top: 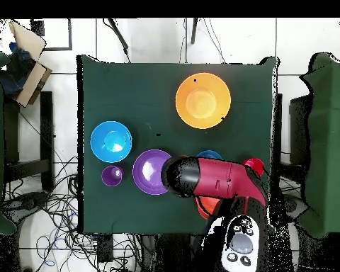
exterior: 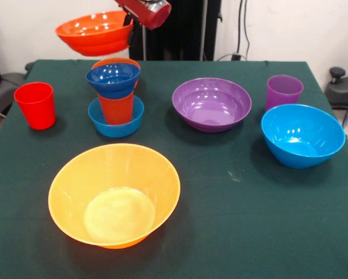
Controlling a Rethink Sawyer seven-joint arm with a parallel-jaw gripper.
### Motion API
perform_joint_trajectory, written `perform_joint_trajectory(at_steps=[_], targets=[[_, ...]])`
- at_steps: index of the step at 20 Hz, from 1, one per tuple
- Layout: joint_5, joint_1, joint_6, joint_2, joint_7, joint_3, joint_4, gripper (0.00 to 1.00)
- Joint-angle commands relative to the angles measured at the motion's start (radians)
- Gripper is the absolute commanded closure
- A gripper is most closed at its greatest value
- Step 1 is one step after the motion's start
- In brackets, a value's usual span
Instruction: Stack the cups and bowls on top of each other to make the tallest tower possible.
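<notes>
My gripper (exterior: 129, 30) is shut on the right rim of the red-orange bowl (exterior: 95, 32), which hangs tilted in the air above the table's far left. Just below it stands a small stack: a small light blue bowl (exterior: 116, 121) holds the orange-red cup (exterior: 116, 107), and the dark blue bowl (exterior: 113, 78) sits on the cup, with the small orange bowl's rim (exterior: 117, 60) showing behind it. The red cup (exterior: 35, 104) stands alone at the left. The big yellow-orange bowl (exterior: 114, 195) is at the front. In the overhead view my arm (top: 215, 177) hides the gripper and most of the stack.
On the right side are the purple bowl (exterior: 212, 104), the purple cup (exterior: 284, 91) and the large light blue bowl (exterior: 302, 135), each standing apart. The overhead view shows them as purple bowl (top: 150, 172), purple cup (top: 112, 175) and blue bowl (top: 110, 141).
</notes>
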Motion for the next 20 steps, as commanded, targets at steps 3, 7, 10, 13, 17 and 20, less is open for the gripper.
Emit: perform_joint_trajectory(at_steps=[3,7,10,13,17,20], targets=[[-0.070,0.011,0.099,0.075,-0.071,0.085,-0.087,1.00],[-0.071,0.012,0.068,0.084,-0.060,0.089,-0.079,1.00],[-0.060,0.002,0.042,0.087,-0.063,0.106,-0.066,1.00],[-0.057,-0.002,0.027,0.088,-0.065,0.115,-0.056,1.00],[-0.062,0.000,0.018,0.089,-0.061,0.117,-0.050,1.00],[-0.066,0.007,0.012,0.090,-0.048,0.112,-0.044,1.00]])
